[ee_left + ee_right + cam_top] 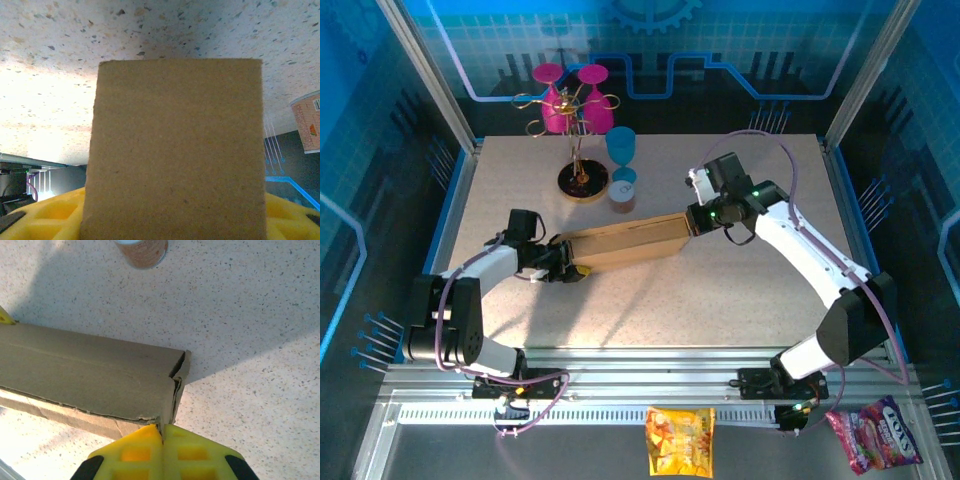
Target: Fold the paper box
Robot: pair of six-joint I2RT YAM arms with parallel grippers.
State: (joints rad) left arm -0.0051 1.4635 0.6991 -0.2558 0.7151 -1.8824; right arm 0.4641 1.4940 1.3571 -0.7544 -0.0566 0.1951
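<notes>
While we hold paper box (625, 243) mid-tabletop (650, 310), left pincer (568, 262), half-spread, clamps its left end; right pincer (698, 218) pinches shut on right-end corner. Long walls look raised; we judge end flaps and closing not yet done.

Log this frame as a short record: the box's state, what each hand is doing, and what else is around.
paper box: brown, long and narrow, lying across the middle of the table
left hand: at the box's left end, cardboard between its fingers
right hand: shut, pinching the box's right end wall
behind box: small brown can, blue glass, wire rack with pink glasses
front rail: two snack bags
</notes>
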